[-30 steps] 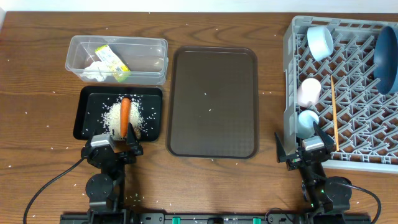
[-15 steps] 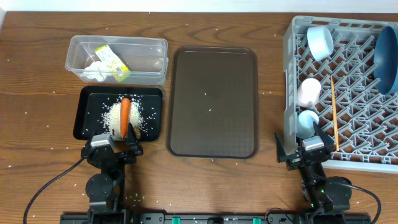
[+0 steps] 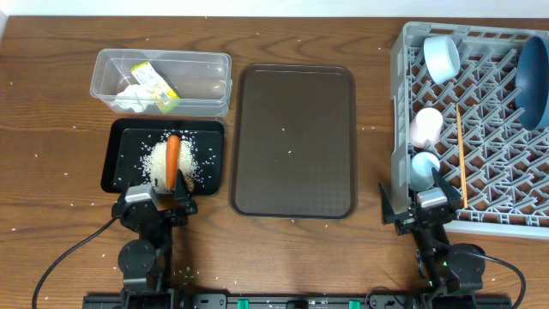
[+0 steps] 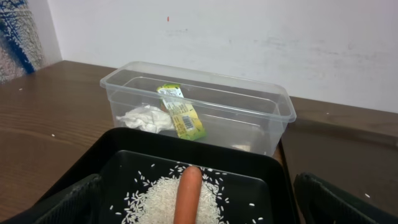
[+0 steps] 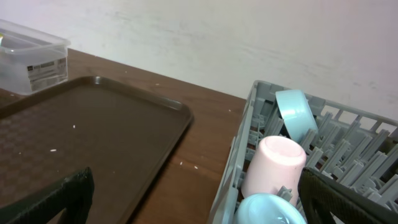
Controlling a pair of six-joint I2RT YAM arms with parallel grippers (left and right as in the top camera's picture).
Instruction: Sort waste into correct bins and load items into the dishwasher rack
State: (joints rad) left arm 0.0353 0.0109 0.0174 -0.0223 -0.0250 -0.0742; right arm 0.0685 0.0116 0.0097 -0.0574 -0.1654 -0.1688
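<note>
The black tray (image 3: 120,142) holds loose white rice (image 3: 159,161) with an orange stick (image 3: 172,156) lying on it; both show in the left wrist view, the rice (image 4: 158,199) under the stick (image 4: 188,196). The clear tub (image 3: 202,86) holds a yellow-green wrapper (image 3: 154,84) and white tissue (image 3: 130,96). The grey rack (image 3: 403,103) holds the blue dish (image 3: 533,81), small light-blue bowl (image 3: 443,57), pink cup (image 3: 425,126), light-blue cup (image 3: 422,168) and chopsticks (image 3: 461,154). My left gripper (image 3: 154,206) is open at the tray's near edge. My right gripper (image 3: 426,209) is open at the rack's near left corner.
A large dark brown serving tray (image 3: 293,142) lies between the bins and the rack. Stray rice grains are scattered over the wooden table (image 3: 51,172). A white wall stands behind the table in the wrist views.
</note>
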